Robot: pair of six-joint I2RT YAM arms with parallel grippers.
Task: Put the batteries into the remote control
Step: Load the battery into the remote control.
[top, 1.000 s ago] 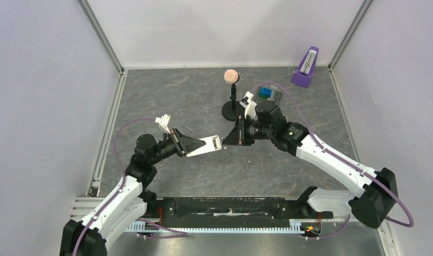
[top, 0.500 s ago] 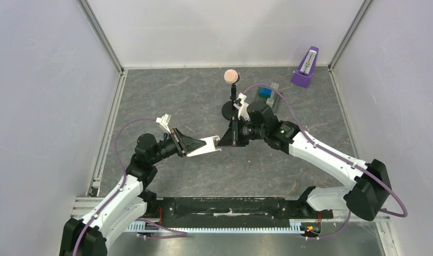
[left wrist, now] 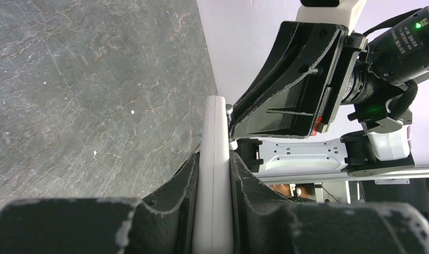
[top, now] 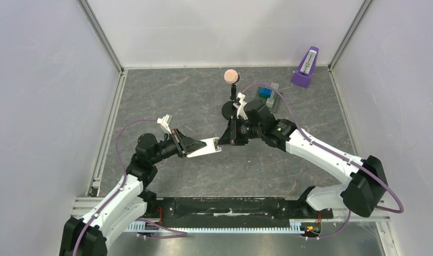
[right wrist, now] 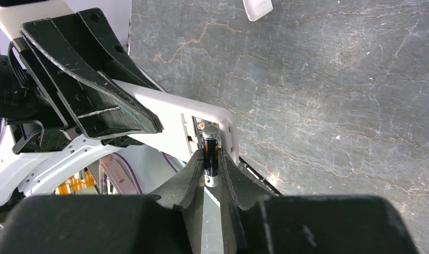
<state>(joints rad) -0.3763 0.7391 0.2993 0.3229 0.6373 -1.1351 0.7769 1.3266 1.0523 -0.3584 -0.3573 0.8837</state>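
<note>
My left gripper [top: 197, 146] is shut on the white remote control [top: 209, 145] and holds it above the floor, free end pointing right. In the left wrist view the remote [left wrist: 214, 159] stands edge-on between the fingers. My right gripper [top: 228, 138] is shut on a dark battery [right wrist: 210, 154] with metallic ends. The battery's tip sits at the open compartment [right wrist: 197, 129] in the remote's white back [right wrist: 172, 117]. Right fingertips meet the remote's end. A second battery does not show.
A small white flat piece [right wrist: 257, 7] lies on the grey floor. A black stand with a pink ball [top: 231, 76] rises just behind the right gripper. A grey plate with blue blocks [top: 267, 93] and a purple metronome [top: 306, 68] are at the back right.
My right gripper has moved left with the battery until it meets the remote's end. The left arm and remote have barely moved.
</note>
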